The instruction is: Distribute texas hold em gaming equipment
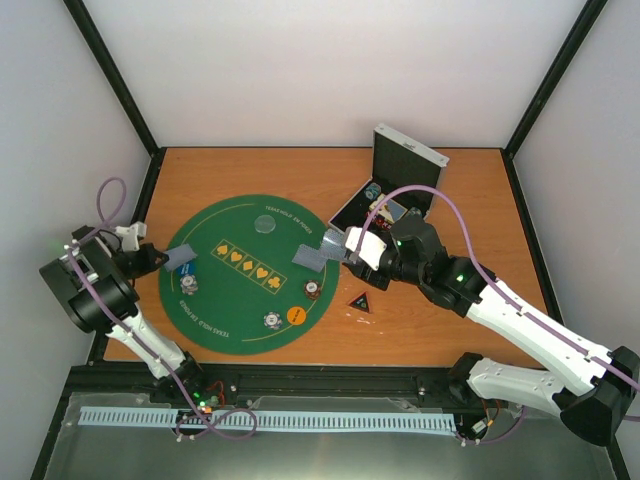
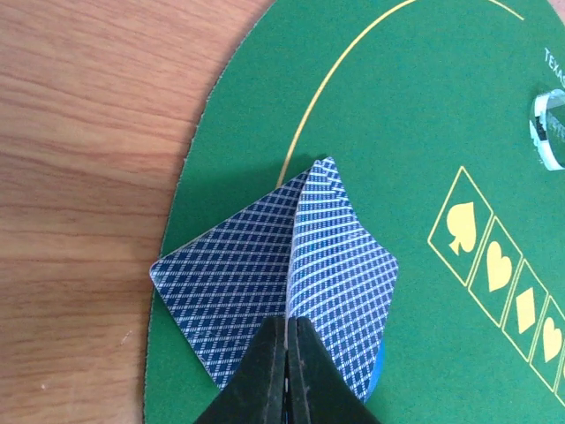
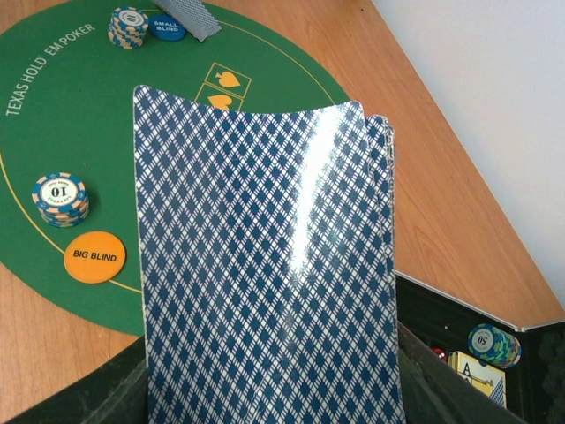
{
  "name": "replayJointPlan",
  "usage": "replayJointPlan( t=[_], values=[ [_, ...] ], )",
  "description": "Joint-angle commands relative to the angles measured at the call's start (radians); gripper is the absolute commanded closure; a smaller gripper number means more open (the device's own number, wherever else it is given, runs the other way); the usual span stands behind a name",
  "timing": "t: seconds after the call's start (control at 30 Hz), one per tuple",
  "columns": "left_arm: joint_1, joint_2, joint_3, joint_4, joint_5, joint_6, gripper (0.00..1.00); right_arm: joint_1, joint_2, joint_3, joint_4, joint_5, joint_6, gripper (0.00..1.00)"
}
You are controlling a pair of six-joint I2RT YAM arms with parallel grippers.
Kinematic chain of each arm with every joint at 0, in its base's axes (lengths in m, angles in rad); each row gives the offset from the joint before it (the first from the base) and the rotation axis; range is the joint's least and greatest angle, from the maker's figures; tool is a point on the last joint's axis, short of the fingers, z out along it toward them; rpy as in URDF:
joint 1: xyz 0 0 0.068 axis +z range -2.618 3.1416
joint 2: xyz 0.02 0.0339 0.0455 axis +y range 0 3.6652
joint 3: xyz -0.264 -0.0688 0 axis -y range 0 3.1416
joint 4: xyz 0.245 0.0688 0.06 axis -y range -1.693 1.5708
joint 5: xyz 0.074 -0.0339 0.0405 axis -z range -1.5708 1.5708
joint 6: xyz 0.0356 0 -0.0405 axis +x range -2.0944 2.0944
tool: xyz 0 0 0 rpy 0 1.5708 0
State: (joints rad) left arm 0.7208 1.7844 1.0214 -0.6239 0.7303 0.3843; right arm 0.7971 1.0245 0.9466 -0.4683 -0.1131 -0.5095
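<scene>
1. Green felt mat covers the left half of the wooden surface. Only the overhead view takes in both arms, the open silver case off the mat's far right and the black triangular marker on bare wood just beside the mat's right rim
2. The left wrist view alone shows the left pincer clenched on the near corner of two cards at the mat's left edge. One card is spread flatter and the other bows upward. The clear disc lies on the felt at that view's right border
3. The right wrist view is mostly filled by the stack of cards that the right pincer is grasping, backs to the camera and slightly bowed, over the mat's right side
4. That view makes lettering readable: the orange disc says BIG BLIND and the blue disc says SMALL BLIND. A chip stack stands just beside the orange disc
5. White walls and black corner posts enclose the surface
</scene>
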Motion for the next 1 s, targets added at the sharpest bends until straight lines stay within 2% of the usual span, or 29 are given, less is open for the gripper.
replayJointPlan(
  t=[0.0, 0.13, 0.2, 0.37, 0.6, 0.73, 0.83, 0.97],
  values=[
    [-0.001, 0.023, 0.017, 0.036, -0.014, 0.038, 1.00, -0.006, -0.012, -0.005, 0.022, -0.006, -0.008, 0.48],
    [-0.001, 0.030, 0.011, 0.044, -0.019, 0.039, 0.99, -0.007, -0.014, -0.005, 0.020, -0.006, -0.010, 0.48],
    [-0.001, 0.035, 0.014, 0.046, -0.024, 0.039, 0.95, -0.006, -0.014, -0.005, 0.021, -0.009, -0.010, 0.48],
    [-0.001, 0.047, 0.034, 0.034, -0.029, 0.045, 0.78, -0.006, -0.015, -0.003, 0.017, -0.009, -0.012, 0.48],
    [-0.001, 0.020, 0.056, 0.023, -0.046, 0.038, 0.62, -0.006, -0.011, -0.002, 0.014, -0.012, -0.014, 0.48],
    [0.000, -0.028, 0.067, 0.054, -0.123, -0.028, 0.41, -0.006, -0.008, 0.000, 0.011, -0.016, -0.015, 0.48],
    [-0.001, -0.061, 0.088, 0.055, -0.165, -0.077, 0.36, -0.006, -0.007, 0.001, 0.013, -0.017, -0.015, 0.48],
    [-0.003, -0.161, 0.101, 0.043, -0.148, -0.099, 0.30, -0.007, -0.005, 0.002, 0.014, -0.020, -0.016, 0.48]
  ],
)
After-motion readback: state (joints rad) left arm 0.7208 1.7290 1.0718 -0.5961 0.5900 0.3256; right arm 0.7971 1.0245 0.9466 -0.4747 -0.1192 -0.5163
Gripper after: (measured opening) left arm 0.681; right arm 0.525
